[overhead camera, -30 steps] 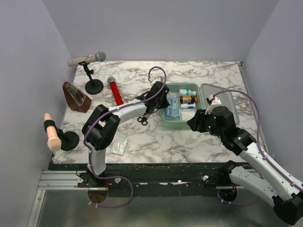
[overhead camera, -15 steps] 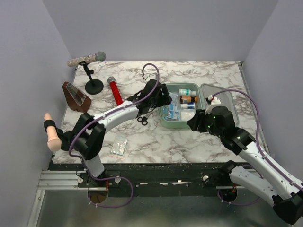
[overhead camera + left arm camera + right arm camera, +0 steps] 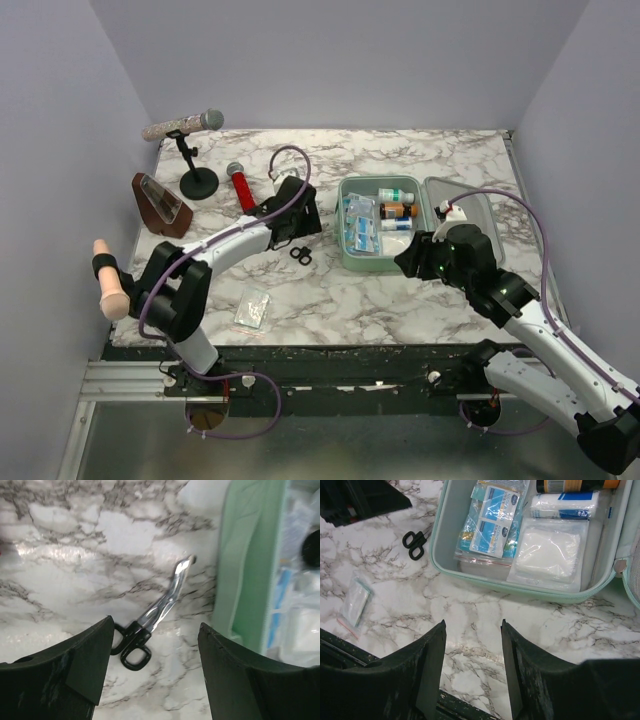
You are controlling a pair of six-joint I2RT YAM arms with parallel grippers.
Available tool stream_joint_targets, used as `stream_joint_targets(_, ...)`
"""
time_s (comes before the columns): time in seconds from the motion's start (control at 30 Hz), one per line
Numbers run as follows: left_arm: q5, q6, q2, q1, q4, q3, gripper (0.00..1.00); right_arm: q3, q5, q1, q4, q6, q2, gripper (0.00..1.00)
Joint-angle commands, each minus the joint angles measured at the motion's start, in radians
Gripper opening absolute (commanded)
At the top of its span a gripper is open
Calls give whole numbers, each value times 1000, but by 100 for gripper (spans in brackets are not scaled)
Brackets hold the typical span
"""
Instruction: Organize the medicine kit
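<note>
– Medicine kit (image 3: 380,268): where did we find it?
– Lying open on the marble table (image 3: 450,160), right of centre, lid (image 3: 480,210) flat to its right; bottles (image 3: 397,195), gauze (image 3: 547,555) and packets (image 3: 492,522) inside.
– And the claws?
– We noted the left gripper (image 3: 155,622) spread wide, empty, above the scissors (image 3: 161,611) lying just beside the kit's left wall. The right gripper (image 3: 472,625) stood partly open, empty, near its front wall.
</note>
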Motion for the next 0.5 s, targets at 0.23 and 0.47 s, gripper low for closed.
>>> stream_joint_targets(0.23, -92, 94, 141, -50, -139, 13, 80, -21, 1, 5, 4, -9, 8, 57)
stream_joint_targets(0.47, -119, 111, 206, -53, -135, 28, 77, -28, -13, 5, 12, -3, 6, 56)
